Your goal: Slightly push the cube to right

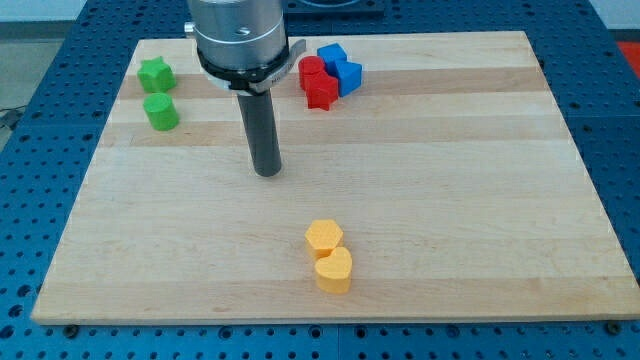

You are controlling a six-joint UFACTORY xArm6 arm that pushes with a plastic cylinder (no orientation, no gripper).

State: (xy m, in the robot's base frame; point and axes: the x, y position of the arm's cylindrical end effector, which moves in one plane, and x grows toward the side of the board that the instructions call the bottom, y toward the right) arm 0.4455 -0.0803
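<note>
A blue cube (pixel 331 54) sits near the view's top, a little right of centre, touching a second blue block (pixel 347 75) below and to its right. Two red blocks (pixel 312 70) (pixel 321 91) press against them on the left. My tip (pixel 267 171) is on the board below and to the left of this cluster, well apart from the cube. The arm's grey housing (pixel 237 35) stands directly left of the red blocks.
A green star (pixel 155 73) and a green cylinder-like block (pixel 160 111) lie at the view's top left. A yellow hexagon (pixel 323 237) touches a yellow heart (pixel 334 269) near the view's bottom centre. The wooden board (pixel 500 200) rests on a blue table.
</note>
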